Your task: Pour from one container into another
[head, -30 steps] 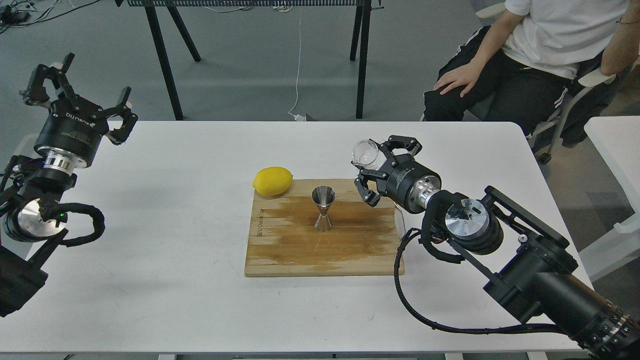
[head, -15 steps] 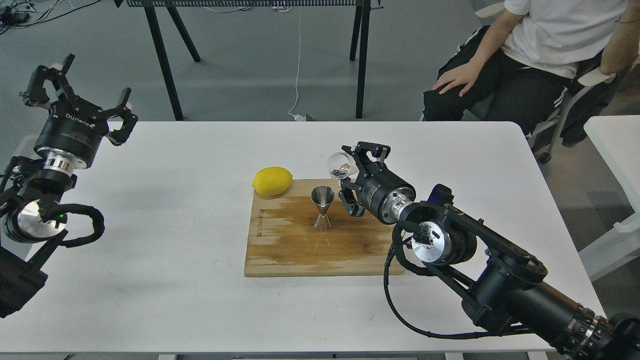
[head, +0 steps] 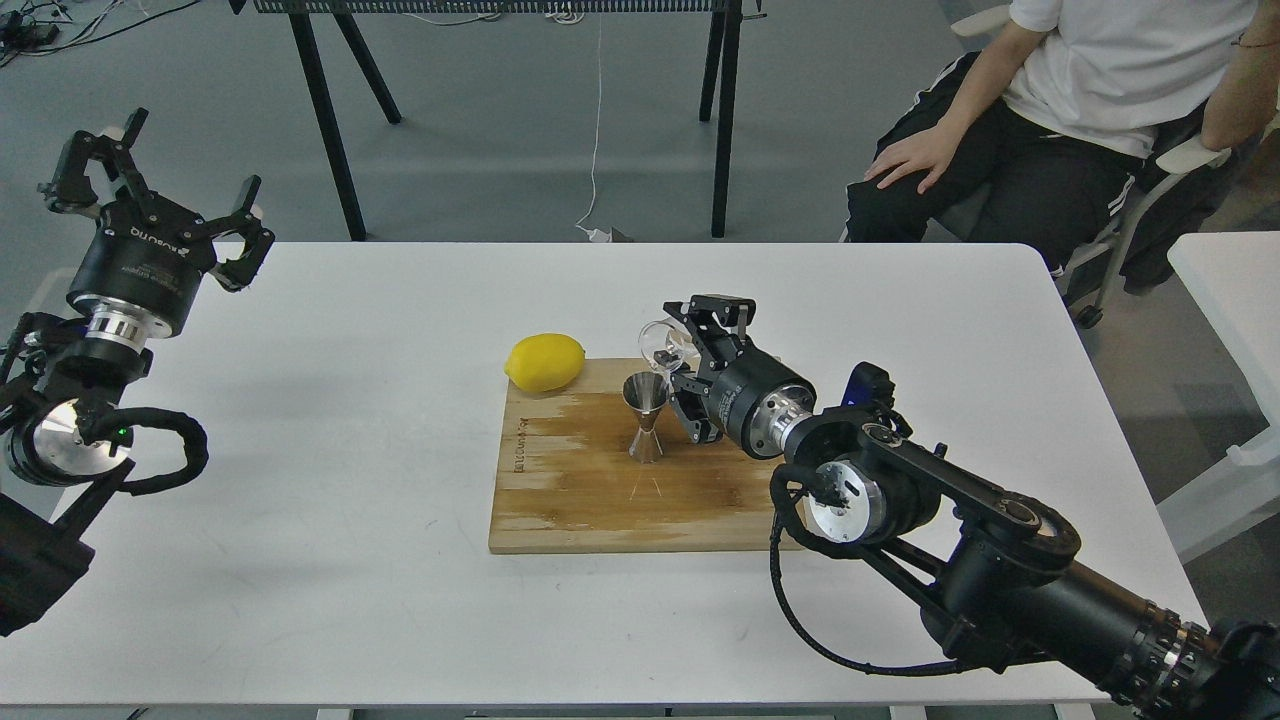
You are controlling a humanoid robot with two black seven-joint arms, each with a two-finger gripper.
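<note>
My right gripper [head: 678,352] is shut on the small clear glass cup [head: 664,344], which is tipped to the left, its mouth just above and right of the jigger's rim. The shiny steel hourglass jigger [head: 647,416] stands upright on the wooden cutting board [head: 600,500] near its middle. I cannot make out any liquid in the cup or the jigger. Far off at the table's left edge, my left gripper [head: 155,185] is raised with its fingers spread open and holding nothing.
A yellow lemon [head: 545,362] lies at the board's back left corner. The white table [head: 350,450] carries the board. A seated person [head: 1060,110] is beyond the table's far right corner; black table legs [head: 330,130] stand behind.
My right arm has carried the glass cup leftward to just beside the jigger's rim, tilting it further. The left arm has stayed put.
</note>
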